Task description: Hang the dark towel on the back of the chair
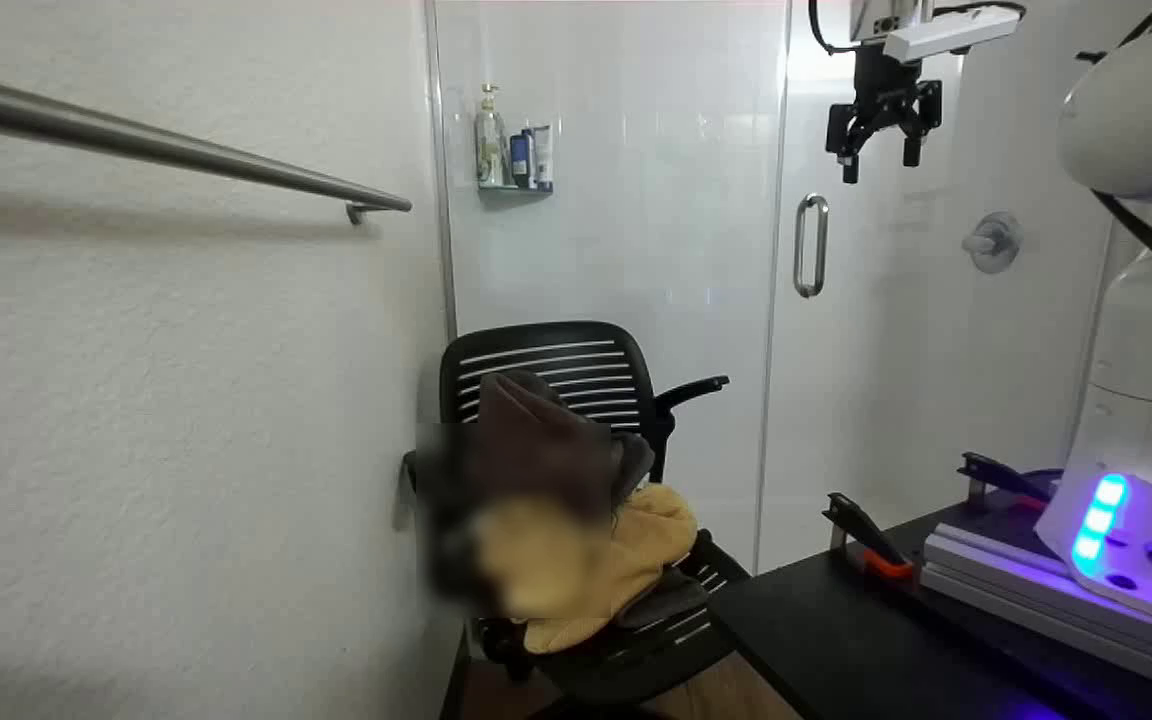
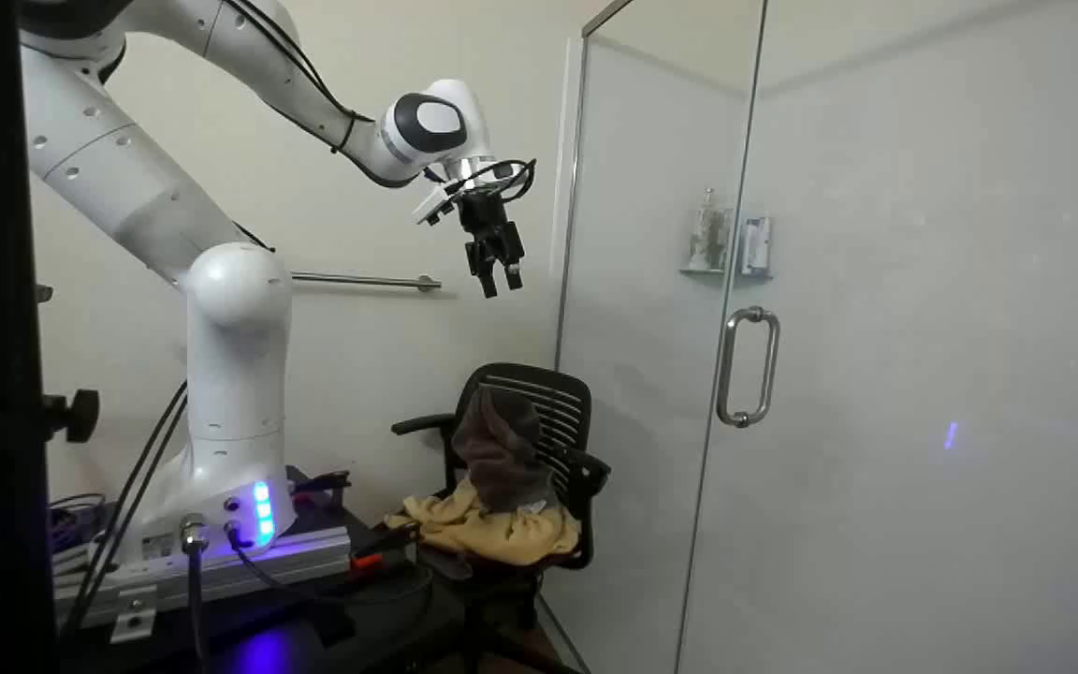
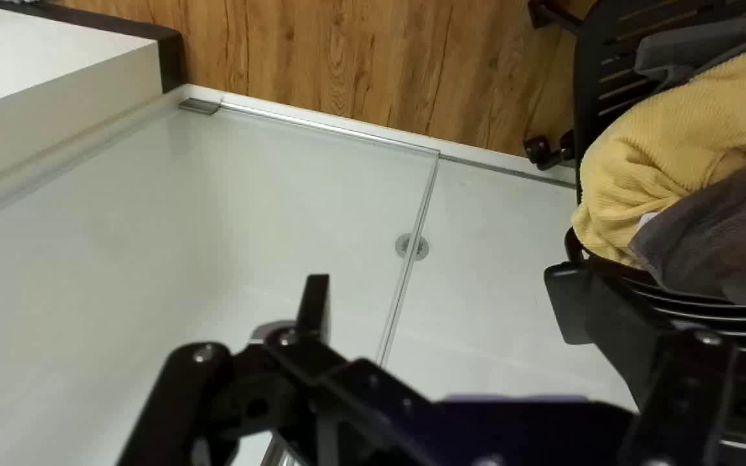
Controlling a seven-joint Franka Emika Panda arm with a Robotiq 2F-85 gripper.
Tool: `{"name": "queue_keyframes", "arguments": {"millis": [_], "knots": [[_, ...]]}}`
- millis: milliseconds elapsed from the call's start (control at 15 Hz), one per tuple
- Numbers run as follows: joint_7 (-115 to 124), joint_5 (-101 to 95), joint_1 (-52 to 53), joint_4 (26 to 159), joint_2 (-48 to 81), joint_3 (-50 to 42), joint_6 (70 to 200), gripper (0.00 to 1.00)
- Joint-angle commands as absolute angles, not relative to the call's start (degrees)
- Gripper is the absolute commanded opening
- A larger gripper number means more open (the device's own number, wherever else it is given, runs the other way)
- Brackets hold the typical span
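Dark towel (image 2: 502, 459) on the chair (image 2: 567, 407), fingers (image 1: 850, 168) spread

Towel bunched atop a yellow cloth (image 1: 651, 530) on the seat (image 1: 641, 665); upper end rises in front of the slatted backrest (image 1: 596, 365), peak below its top edge. Part of both cloths blurred in an exterior view. Fingers wide apart, well above the seat, away from the towel; shower floor (image 3: 496, 285) shows between them in wrist view. Arm base (image 2: 221, 515) on a metal rail (image 1: 1026, 595) on the black desk (image 1: 806, 630), near the chair. Towel bar (image 1: 166, 145) on pale wall (image 1: 186, 400).
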State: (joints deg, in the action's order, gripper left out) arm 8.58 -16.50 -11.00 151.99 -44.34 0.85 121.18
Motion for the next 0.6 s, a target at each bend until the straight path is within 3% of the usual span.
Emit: {"name": "queue_keyframes", "arguments": {"millis": [0, 533], "knots": [[8.7, -16.7, -10.7, 151.9, -44.3, 0.6, 121.0, 1.0], [-15.3, -9.0, -3.9, 142.2, -25.2, -14.1, 131.0, 1.0]]}}
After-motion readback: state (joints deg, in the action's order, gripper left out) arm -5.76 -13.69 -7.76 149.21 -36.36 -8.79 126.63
